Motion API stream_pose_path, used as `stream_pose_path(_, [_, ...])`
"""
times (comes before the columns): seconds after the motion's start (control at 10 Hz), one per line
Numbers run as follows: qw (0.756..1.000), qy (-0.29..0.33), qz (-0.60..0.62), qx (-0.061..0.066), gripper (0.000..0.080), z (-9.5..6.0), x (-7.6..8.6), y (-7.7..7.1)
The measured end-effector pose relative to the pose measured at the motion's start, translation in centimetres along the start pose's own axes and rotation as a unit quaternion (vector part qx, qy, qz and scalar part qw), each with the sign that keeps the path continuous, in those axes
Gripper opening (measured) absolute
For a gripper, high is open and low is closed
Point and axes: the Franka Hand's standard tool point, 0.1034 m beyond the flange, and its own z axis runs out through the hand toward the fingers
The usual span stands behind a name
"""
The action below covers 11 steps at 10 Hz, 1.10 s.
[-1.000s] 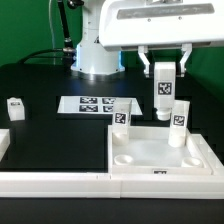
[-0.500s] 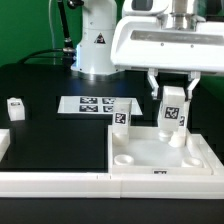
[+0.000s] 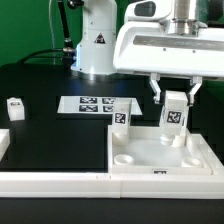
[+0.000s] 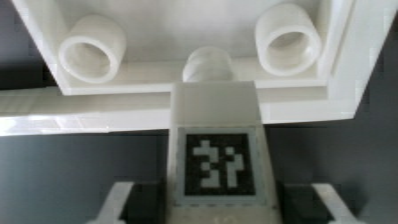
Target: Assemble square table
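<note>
My gripper (image 3: 175, 100) is shut on a short white leg (image 3: 175, 118) with a black-and-white tag and holds it upright over the front right part of the white square tabletop (image 3: 150, 148). The leg's lower end is still some way above the tray surface. In the wrist view the held leg (image 4: 217, 140) runs out from between the fingers (image 4: 128, 203) toward the tabletop (image 4: 178, 25), between two round hollow sockets (image 4: 89, 55). Another tagged leg (image 3: 121, 118) stands at the tabletop's far left corner. A third leg (image 3: 14, 107) stands alone at the exterior view's left.
The marker board (image 3: 92, 104) lies behind the tabletop, near the robot base (image 3: 95, 55). Long white border rails run along the front (image 3: 55, 181) and the left edge (image 3: 3, 146), touching the tabletop's front side.
The gripper has come down and moved toward the exterior view's right with the leg. The leg that stood at the far right corner is now hidden behind the held one.
</note>
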Motion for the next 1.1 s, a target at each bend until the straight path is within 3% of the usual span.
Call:
stream_pose_path(0.2, [0.999, 0.029, 0.031, 0.024, 0.029, -1.0, 1.6, -2.4])
stream_pose_path(0.3, [0.998, 0.037, 0.037, 0.027, 0.029, -1.1, 1.8, -2.5])
stream_pose_path(0.6, [0.999, 0.025, 0.025, 0.023, 0.029, 0.4, -0.1, -3.5])
stream_pose_path(1.1, [1.0, 0.015, 0.014, 0.012, 0.029, 2.2, -0.9, -2.9])
